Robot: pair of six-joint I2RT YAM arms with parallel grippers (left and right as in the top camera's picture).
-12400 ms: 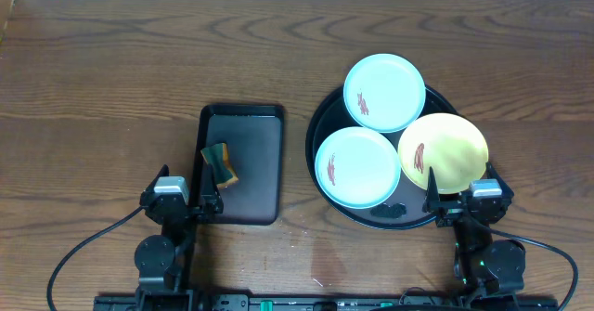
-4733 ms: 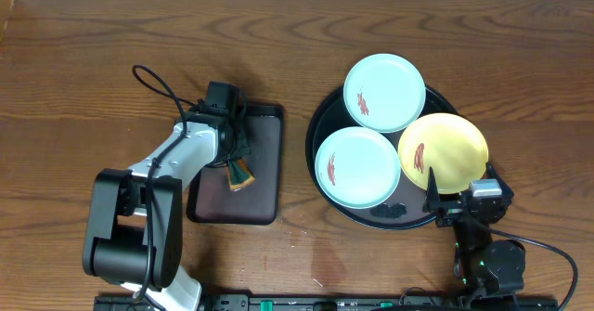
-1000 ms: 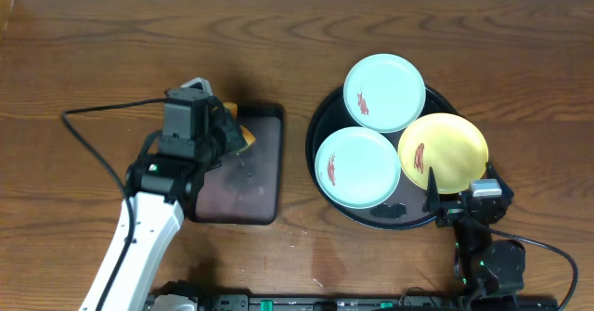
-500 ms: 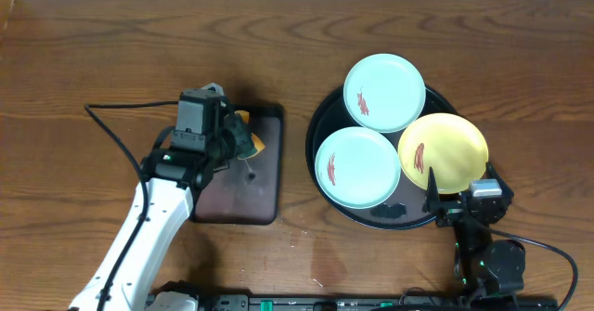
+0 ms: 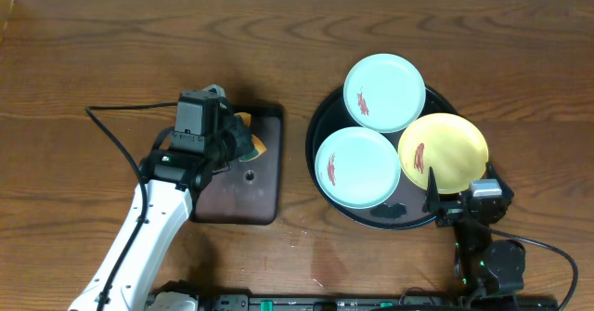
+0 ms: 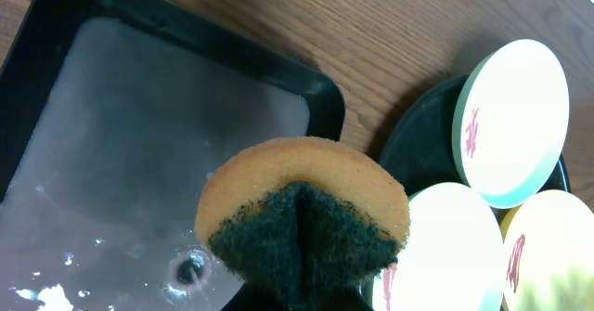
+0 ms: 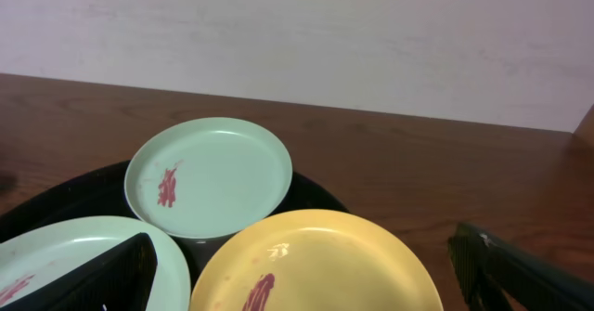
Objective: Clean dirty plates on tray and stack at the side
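Three plates lie on the round black tray (image 5: 399, 214), each with a reddish smear: a light-blue plate (image 5: 384, 92) at the back, a second light-blue plate (image 5: 357, 167) at the front left and a yellow plate (image 5: 443, 152) at the right. My left gripper (image 5: 234, 144) is shut on a yellow-and-green sponge (image 5: 245, 143), held folded above the small tray. In the left wrist view the sponge (image 6: 302, 209) hides the fingertips. My right gripper (image 5: 460, 187) stands open at the tray's front right, its fingers (image 7: 102, 278) either side of the yellow plate (image 7: 316, 265) without touching it.
A black rectangular tray (image 5: 264, 195) with a film of water (image 6: 139, 144) lies left of the round tray, under the sponge. A ripple ring (image 6: 188, 269) marks the water. Bare wooden table (image 5: 93, 70) surrounds both trays.
My left gripper has carried the sponge a little to the right and forward above the small tray. A drop has rippled the water. The right arm and the plates have not moved.
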